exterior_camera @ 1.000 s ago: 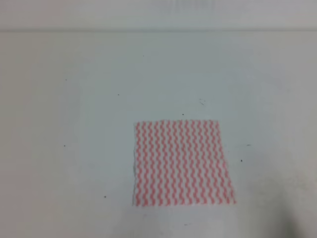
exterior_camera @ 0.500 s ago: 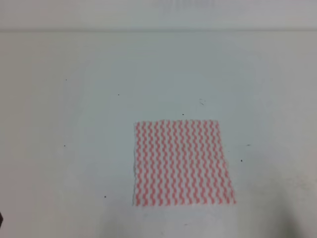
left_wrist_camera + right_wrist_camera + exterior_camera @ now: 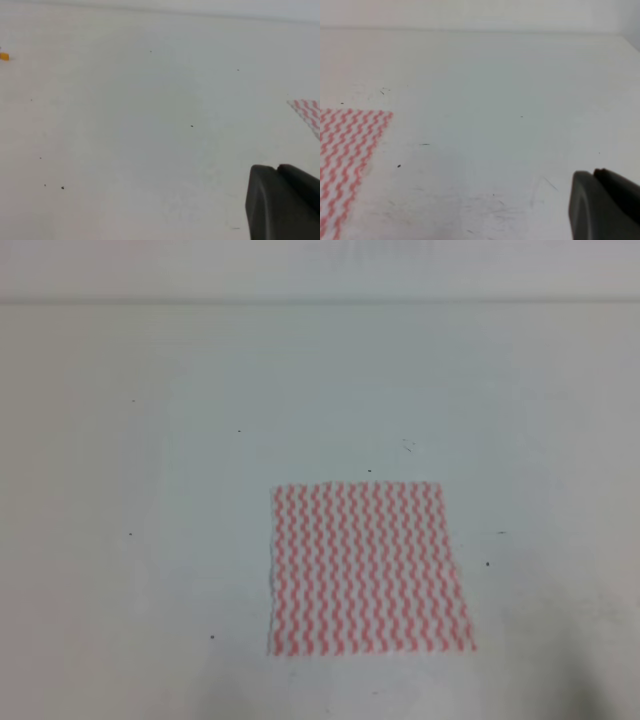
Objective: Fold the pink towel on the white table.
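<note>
One thin pink-and-white zigzag-striped towel [image 3: 370, 568] lies flat, right of centre, near the front of the plain white table [image 3: 200, 390]. Neither gripper shows in the high view; each wrist view shows only a dark finger corner, so jaw width cannot be told. Best approach: pinch the near corners cleanly, lift low, fold toward the far edge. Open tabletop surrounds the cloth.

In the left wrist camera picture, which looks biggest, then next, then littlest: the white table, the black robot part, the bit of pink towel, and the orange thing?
1. White table, filling nearly the whole picture.
2. Black end effector, though it sits closest to the camera.
3. Pink towel, only a corner showing.
4. Orange thing, a tiny bit at the edge.
</note>
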You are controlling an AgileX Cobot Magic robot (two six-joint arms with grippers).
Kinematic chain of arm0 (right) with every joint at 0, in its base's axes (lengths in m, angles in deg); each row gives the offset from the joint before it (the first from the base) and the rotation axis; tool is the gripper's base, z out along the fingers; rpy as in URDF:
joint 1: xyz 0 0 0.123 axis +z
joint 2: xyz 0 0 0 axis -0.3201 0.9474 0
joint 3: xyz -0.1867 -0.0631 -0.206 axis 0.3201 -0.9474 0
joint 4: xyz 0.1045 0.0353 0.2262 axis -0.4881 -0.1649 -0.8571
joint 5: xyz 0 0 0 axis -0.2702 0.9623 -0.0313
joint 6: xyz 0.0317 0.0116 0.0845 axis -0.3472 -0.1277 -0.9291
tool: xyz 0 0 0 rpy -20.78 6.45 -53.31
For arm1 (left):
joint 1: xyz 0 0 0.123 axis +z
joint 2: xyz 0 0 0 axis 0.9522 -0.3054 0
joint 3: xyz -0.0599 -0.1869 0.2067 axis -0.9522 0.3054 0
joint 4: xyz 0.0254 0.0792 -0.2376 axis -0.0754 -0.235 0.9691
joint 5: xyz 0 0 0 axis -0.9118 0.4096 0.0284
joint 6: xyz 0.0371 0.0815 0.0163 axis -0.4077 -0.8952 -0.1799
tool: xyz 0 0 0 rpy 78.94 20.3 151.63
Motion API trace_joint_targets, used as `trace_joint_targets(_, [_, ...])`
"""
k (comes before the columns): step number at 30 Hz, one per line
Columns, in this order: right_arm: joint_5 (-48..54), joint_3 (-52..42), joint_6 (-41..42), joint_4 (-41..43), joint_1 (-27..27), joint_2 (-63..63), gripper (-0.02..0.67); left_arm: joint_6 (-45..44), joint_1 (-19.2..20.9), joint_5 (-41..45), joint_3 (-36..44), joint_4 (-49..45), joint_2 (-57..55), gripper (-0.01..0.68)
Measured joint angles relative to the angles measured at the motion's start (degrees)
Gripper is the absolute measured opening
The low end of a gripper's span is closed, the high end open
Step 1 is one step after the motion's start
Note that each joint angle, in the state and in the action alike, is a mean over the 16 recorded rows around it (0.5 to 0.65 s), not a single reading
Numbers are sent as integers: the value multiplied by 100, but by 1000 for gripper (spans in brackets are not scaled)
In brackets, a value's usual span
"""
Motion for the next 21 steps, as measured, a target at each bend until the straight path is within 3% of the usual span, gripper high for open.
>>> trace_joint_targets(21, [25,49,2,4,-1,34,-18,-11,0,-70,-10,-6,-3,-3])
